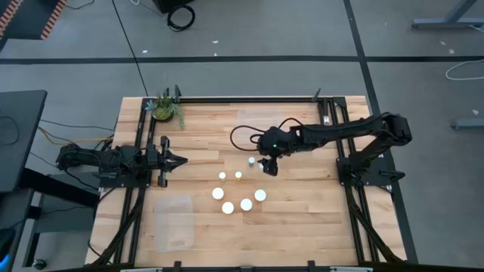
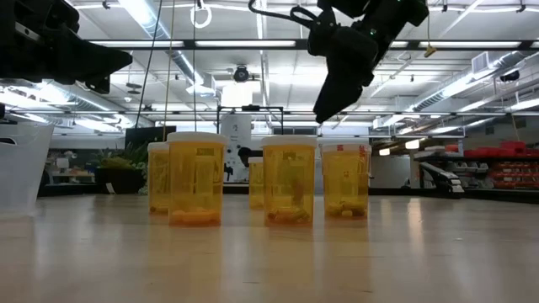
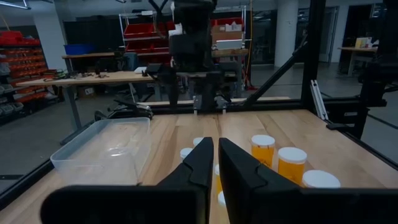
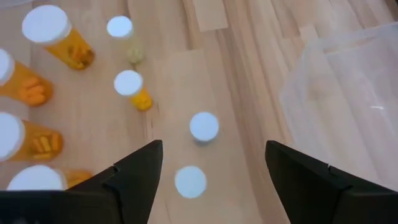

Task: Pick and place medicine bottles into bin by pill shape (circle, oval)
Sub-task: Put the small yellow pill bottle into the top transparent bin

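Eight white-capped medicine bottles stand upright on the wooden table (image 1: 302, 211). The narrow ones (image 1: 238, 175) are nearer its far side and the wider ones (image 1: 228, 207) nearer its near side. My right gripper (image 1: 267, 167) hangs open and empty above the narrow bottles, well clear of them in the low view (image 2: 330, 105). In the right wrist view (image 4: 214, 163) its fingers stand wide apart over two narrow bottles (image 4: 204, 126) (image 4: 190, 182). My left gripper (image 1: 181, 159) waits shut and empty at the table's left, pointing at the bottles (image 3: 262, 149).
A clear plastic bin (image 1: 174, 219) sits on the table near its front left; another, at its far side, shows in the right wrist view (image 4: 348, 93) and the left wrist view (image 3: 106, 146). A green potted plant (image 1: 164, 107) stands at the far left corner.
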`<state>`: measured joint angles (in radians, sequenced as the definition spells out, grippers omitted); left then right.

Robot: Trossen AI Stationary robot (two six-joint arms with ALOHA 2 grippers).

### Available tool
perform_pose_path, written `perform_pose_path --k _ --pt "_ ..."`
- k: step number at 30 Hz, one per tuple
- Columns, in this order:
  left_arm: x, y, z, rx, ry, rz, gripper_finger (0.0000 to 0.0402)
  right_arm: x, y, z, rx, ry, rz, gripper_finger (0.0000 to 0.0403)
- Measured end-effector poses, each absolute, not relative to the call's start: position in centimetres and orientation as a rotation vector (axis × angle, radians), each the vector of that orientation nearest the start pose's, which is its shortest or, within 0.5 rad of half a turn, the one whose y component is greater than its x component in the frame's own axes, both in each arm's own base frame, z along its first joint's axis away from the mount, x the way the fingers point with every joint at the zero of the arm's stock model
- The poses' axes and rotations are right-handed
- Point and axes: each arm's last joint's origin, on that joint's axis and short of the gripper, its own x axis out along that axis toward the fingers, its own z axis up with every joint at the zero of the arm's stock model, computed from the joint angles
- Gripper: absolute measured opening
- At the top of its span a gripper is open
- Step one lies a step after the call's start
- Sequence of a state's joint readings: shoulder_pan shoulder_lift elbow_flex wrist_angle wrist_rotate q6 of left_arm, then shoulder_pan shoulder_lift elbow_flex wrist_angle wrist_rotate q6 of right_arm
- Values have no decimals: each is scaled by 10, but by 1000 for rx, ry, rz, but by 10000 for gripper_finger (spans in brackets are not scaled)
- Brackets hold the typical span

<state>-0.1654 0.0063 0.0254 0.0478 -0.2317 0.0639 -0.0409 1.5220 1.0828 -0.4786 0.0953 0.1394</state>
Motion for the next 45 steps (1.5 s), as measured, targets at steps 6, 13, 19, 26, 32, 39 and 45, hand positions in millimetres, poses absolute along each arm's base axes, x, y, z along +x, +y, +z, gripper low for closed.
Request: perform_pose_path --k 6,13,19,26,32,39,45 --pt "95 -9 176 50 -63 68 26 322 -14 221 104 970 -199 292" --pt "95 -9 176 50 -63 68 35 329 -14 198 93 1050 -205 292" --pt "95 -9 176 50 -63 69 31 332 -14 187 94 1087 -201 292" --pt "95 -9 176 50 -63 68 27 330 -10 185 93 1115 -189 262" --pt "95 -9 176 50 -63 69 36 328 -5 184 91 1143 -184 222" --pt "95 -9 176 50 -64 68 28 328 -4 184 88 1142 -180 181" --pt "95 -9 176 51 -63 69 29 328 -4 184 88 1141 -180 147"
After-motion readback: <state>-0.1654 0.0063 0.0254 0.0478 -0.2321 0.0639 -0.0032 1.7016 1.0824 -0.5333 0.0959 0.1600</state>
